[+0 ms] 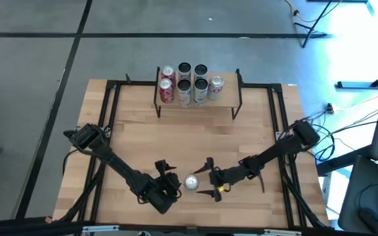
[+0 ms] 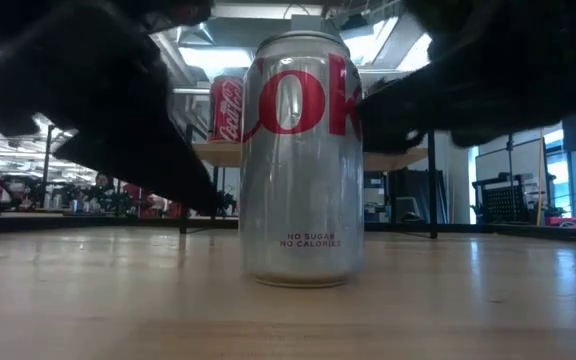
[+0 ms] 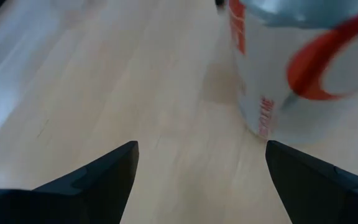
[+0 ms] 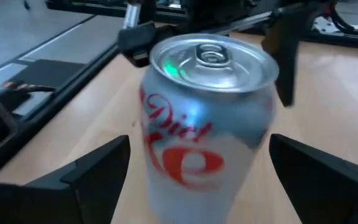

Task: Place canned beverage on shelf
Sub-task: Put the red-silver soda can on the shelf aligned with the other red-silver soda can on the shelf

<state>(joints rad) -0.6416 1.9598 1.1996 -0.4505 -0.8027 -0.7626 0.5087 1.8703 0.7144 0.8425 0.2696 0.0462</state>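
Can [image 1: 191, 183] between both open tools

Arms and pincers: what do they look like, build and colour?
Both arms are dark, slim and jointed. The left pincer is all black; the right pincer has a small yellow mark near its base. Wrist views show flat, tapered black fingers. Cables trail behind the right arm's base.

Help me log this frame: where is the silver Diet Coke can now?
In the high view, the silver Diet Coke can stands upright near the table's front edge, between the open left gripper and open right gripper.
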